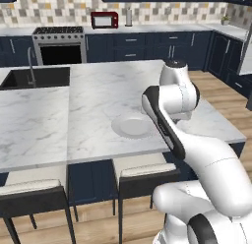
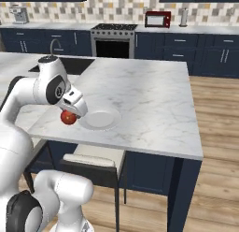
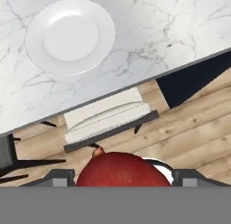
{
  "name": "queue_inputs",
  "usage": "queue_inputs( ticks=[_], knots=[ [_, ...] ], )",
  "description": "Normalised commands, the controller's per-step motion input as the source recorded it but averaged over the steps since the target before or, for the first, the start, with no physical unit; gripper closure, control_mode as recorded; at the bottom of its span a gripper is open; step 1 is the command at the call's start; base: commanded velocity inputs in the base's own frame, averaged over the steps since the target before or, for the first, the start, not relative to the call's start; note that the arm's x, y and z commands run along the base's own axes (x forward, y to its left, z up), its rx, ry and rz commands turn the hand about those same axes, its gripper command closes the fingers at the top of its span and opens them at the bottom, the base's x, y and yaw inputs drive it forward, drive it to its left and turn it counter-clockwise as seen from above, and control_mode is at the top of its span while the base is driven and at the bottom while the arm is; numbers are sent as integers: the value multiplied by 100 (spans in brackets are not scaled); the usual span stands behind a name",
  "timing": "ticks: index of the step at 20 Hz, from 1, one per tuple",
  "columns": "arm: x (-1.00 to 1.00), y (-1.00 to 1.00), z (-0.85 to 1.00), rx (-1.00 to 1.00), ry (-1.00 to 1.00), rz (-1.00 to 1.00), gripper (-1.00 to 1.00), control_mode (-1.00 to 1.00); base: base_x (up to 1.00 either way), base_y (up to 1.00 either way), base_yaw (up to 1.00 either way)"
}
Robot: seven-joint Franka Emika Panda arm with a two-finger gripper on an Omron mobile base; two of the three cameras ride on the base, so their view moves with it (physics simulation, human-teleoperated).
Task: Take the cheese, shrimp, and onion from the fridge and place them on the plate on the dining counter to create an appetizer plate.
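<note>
From the left base view, we see the plate [image 1: 133, 126] lying bare near the front edge of the dining counter [image 1: 98, 95], with our white arm rising just to its right and masking whatever the hand carries.

From the right base view, the gripper [image 2: 71, 115] hangs at the counter's near edge, just left of the plate [image 2: 99, 119], clenched around the onion [image 2: 69, 117], a dark-red ball tucked under the hand.

In the hand view, the onion [image 3: 122, 170] sits between our fingers at the bottom of the picture, above a stool [image 3: 108, 121] and wood floor; the fingertips themselves show on either side of it. The plate [image 3: 70, 35] lies well apart on the marble.
</note>
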Motion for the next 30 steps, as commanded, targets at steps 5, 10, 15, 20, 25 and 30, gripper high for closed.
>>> queue_inputs(
  ticks=[5, 10, 15, 20, 25, 30],
  knots=[
    [98, 2, -19, 0, 0, -3, 100, -100, 0, 0, 0],
    [81, 13, -49, 0, -4, 0, 100, -100, 0, 0, 0],
    [61, 26, -50, 0, -13, 0, 100, -100, 0, 0, 0],
    [60, 18, -56, 0, -6, 0, 100, -100, 0, 0, 0],
    [59, 5, -50, 0, -3, 0, 100, -100, 0, 0, 0],
    [55, 14, -28, 0, 0, 0, 100, -100, 0, 0, 0]
  ],
)
